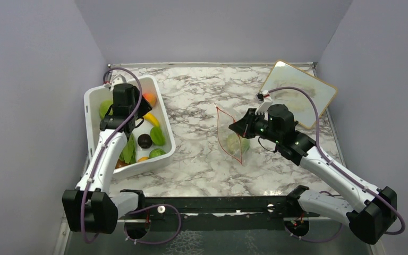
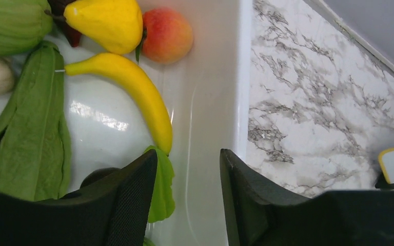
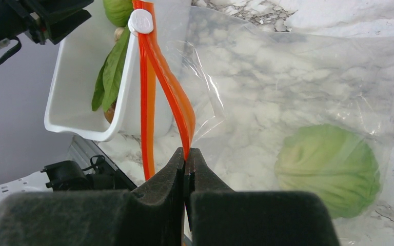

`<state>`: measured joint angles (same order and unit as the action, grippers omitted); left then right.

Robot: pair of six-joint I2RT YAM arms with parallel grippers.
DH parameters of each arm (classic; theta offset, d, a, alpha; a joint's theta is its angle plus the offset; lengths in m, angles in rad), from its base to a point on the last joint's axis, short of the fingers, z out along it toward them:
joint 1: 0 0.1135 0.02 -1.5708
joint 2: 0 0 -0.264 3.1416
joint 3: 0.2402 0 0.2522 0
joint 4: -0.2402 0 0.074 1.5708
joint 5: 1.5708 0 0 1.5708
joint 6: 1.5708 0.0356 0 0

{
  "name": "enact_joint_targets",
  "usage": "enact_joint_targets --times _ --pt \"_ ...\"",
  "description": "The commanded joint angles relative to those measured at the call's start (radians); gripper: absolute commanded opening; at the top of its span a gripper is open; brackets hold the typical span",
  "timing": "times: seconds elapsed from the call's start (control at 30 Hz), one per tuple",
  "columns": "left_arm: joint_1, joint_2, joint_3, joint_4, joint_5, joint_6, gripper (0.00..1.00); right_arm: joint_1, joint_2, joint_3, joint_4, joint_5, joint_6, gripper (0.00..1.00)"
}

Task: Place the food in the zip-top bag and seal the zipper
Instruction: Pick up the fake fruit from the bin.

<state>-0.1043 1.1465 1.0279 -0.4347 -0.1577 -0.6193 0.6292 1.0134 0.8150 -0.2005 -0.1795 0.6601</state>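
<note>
We record the right gripper (image 3: 186, 154) pinched shut on the zipper (image 3: 170, 89) of the zip-top bag (image 3: 297, 72). The bag sits near the middle of the marble table (image 1: 202, 95) with one round green food piece (image 3: 328, 174) inside.

We record the left gripper (image 2: 189, 154) as partly open and empty. It hovers over the white tub (image 2: 210, 77), which holds a banana (image 2: 133, 87), a peach (image 2: 166, 33), a yellow pear (image 2: 105, 20) and a green leaf (image 2: 31, 128).
</note>
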Motion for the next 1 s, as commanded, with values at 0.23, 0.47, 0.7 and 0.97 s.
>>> enact_joint_targets --times 0.23,0.47,0.7,0.97 --pt "0.15 0.185 -0.16 0.262 0.138 -0.31 0.51 0.006 -0.004 -0.018 0.036 -0.029 -0.002 0.01" --pt "0.152 0.266 -0.15 0.31 -0.036 -0.356 0.49 0.006 0.007 -0.023 0.041 -0.026 0.006 0.01" --pt "0.153 0.417 -0.094 0.346 -0.007 -0.344 0.47 0.006 0.012 -0.006 0.035 -0.022 0.01 0.01" --pt "0.153 0.518 -0.06 0.388 0.019 -0.307 0.51 0.006 0.011 -0.007 0.027 -0.016 0.013 0.01"
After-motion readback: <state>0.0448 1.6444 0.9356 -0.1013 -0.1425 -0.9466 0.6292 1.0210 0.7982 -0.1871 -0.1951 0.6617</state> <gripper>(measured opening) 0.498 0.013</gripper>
